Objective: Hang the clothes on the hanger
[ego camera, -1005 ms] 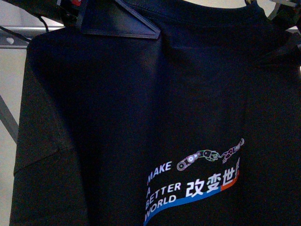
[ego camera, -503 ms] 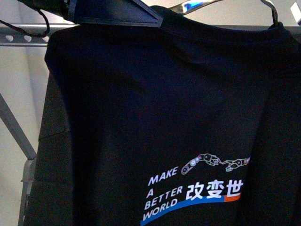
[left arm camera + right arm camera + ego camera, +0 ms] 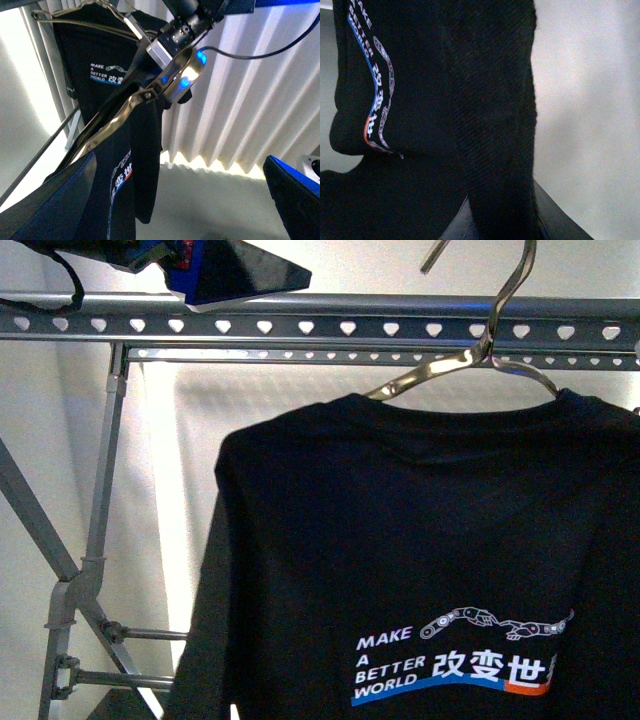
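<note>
The black T-shirt [image 3: 420,560] with the white "MAKE A BETTER WORLD" print hangs on a thin silver wire hanger [image 3: 470,358]. The wire hook rises in front of the dark grey rack's heart-holed rail [image 3: 350,328]. My left gripper [image 3: 215,272] is open and empty at the top left, just above the rail and apart from the shirt. In the left wrist view its blue fingers [image 3: 295,195] stand wide apart, and the shirt [image 3: 100,55] hangs further off. My right gripper [image 3: 500,220] is shut on the shirt's black cloth [image 3: 470,100], which fills its view.
The rack's crossed grey legs [image 3: 60,570] and an upright [image 3: 105,470] stand at the left. A second, thinner holed rail [image 3: 300,356] runs behind the first. A pale pleated curtain [image 3: 250,100] hangs behind. My right arm with a blue light [image 3: 182,75] shows beside the shirt.
The shirt has dropped and shifted right in the front view, uncovering the whole rail and the wire hook. My left gripper has moved up and left.
</note>
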### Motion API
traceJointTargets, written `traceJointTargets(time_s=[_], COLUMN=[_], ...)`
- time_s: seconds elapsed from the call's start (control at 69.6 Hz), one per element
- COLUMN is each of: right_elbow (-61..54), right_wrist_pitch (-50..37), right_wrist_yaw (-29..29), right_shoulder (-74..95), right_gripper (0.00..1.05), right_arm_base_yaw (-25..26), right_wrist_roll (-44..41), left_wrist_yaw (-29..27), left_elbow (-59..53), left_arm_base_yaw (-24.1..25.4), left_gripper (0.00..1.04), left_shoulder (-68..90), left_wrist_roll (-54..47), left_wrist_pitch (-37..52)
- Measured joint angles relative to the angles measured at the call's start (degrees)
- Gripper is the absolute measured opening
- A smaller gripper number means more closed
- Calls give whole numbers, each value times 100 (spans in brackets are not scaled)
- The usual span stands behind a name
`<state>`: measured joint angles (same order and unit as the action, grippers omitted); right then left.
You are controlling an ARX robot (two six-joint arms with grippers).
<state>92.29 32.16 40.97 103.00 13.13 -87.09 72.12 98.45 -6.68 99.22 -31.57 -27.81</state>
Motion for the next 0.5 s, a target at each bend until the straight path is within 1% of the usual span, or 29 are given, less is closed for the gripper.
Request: traceJointTargets(time_s=[0.014,0.029,0.043,0.057,0.072,0.101,0.115,0.144,0.158,0.172,0.201,0.23,0.287,0.388,0.46,0.474,0.503], right_elbow=[-26,-83,-105,-162,-190,-282,-308,-385,-409,-450,-511,-595,-695,-826,-883,-890,-914], right_wrist_pitch=[-24,-66,-83,-118,-131,-162,-173,-210,-214,-216,-210,-164,-70,11,-140,-177,-306], right_wrist_yaw=[13,42,66,105,122,203,236,313,337,387,450,516,577,704,855,876,922], right_shoulder=[0,0,0,0,0,-11,-22,-55,-68,-85,-111,-140,-205,-466,-673,-697,-778], right_gripper=[10,10,10,10,10,10,10,10,10,10,10,10,10,10,10,10,10], right_arm_base_yaw=[11,35,48,66,74,101,114,153,170,212,278,382,496,579,614,627,669], right_wrist_roll=[17,55,70,129,151,210,221,282,293,332,387,424,463,538,723,765,957], left_wrist_yaw=[-90,-125,-466,-645,-1043,-1447,-1777,-2050,-2494,-2667,-3268,-3746,-4124,-4791,-5584,-5873,-6164], left_elbow=[-22,-50,-76,-74,-72,-72,-72,-74,-83,-94,-175,-321,-549,-894,-1001,-1001,-1023], left_arm_base_yaw=[37,90,138,166,234,284,352,417,490,518,601,660,671,557,420,376,330], left_gripper=[97,96,96,97,99,99,99,98,98,98,98,98,98,98,98,98,98], left_shoulder=[7,24,68,90,136,162,190,208,214,214,205,107,-199,-824,-1196,-1274,-1342], left_wrist_roll=[153,229,597,785,1191,1628,2072,2424,2959,3161,3720,3991,4138,4127,3871,3797,3711], left_wrist_pitch=[177,415,979,1270,1856,2437,2999,3593,4157,4444,5587,6548,6863,6773,6330,6120,5917])
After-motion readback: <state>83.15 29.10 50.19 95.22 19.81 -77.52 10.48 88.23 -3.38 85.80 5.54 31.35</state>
